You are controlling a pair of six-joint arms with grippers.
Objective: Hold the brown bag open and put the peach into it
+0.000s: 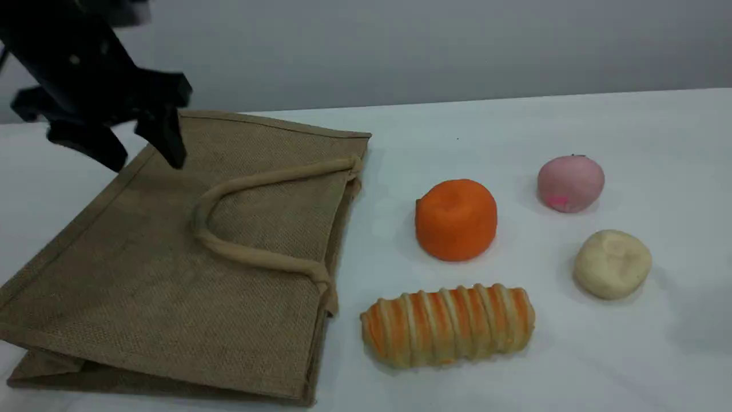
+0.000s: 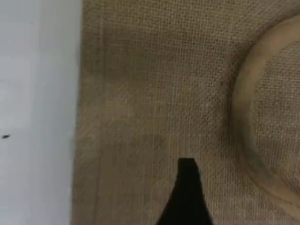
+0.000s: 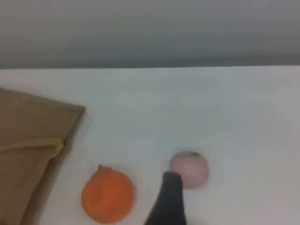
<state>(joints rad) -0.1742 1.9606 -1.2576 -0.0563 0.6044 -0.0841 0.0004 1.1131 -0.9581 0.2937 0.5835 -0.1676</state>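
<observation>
The brown bag (image 1: 189,263) lies flat on the table's left half, its mouth edge toward the foods and a beige handle (image 1: 246,254) looped on top. My left gripper (image 1: 147,165) hovers open above the bag's far left corner. In the left wrist view one fingertip (image 2: 187,180) hangs over the bag's weave (image 2: 154,93), beside the handle (image 2: 241,117). The peach (image 1: 570,183) rests alone at the far right. In the right wrist view a single fingertip (image 3: 171,183) shows just left of and in front of the peach (image 3: 189,168), with nothing in its grasp.
An orange fruit (image 1: 456,220) stands between bag and peach. A cream-white lumpy ball (image 1: 612,263) lies in front of the peach. A striped bread roll (image 1: 449,325) lies near the front, right of the bag's mouth. The white table (image 1: 514,126) ends at a grey wall.
</observation>
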